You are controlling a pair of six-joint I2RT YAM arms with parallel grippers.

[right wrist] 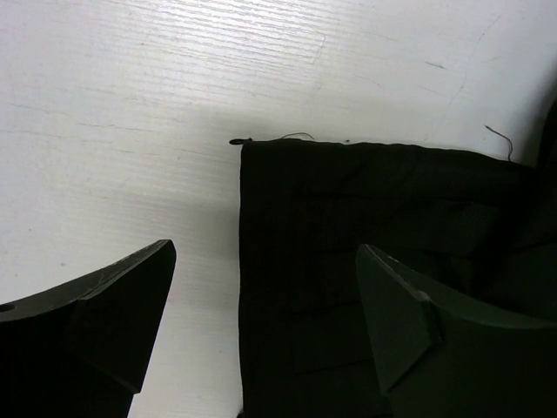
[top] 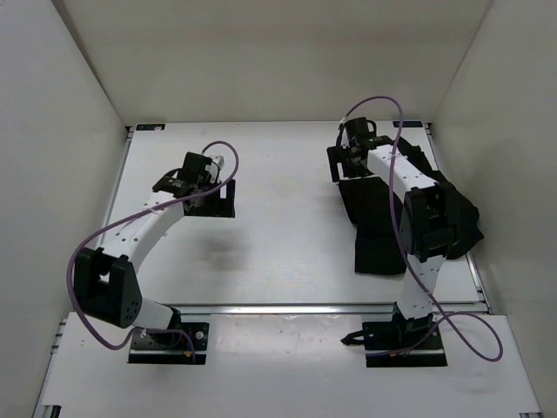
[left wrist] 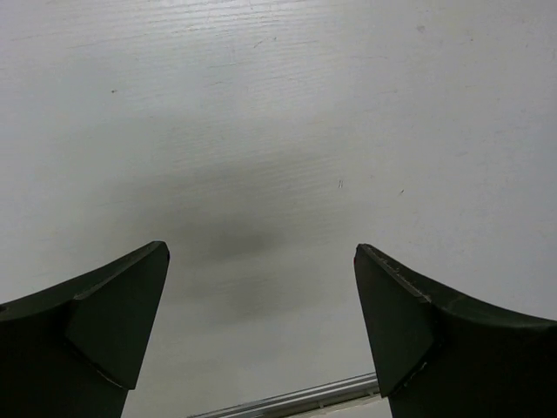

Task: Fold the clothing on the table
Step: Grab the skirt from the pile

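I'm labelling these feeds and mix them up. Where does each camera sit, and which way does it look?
Top external: above and behind the bases, looking down on the table; both arms whole, left gripper, right gripper over the clothing.
Left wrist: on that wrist, facing down at bare table; own open fingers show.
Right wrist: on that wrist, facing down at the clothing's corner; own open fingers show.
Shared: top and right wrist both show the clothing.
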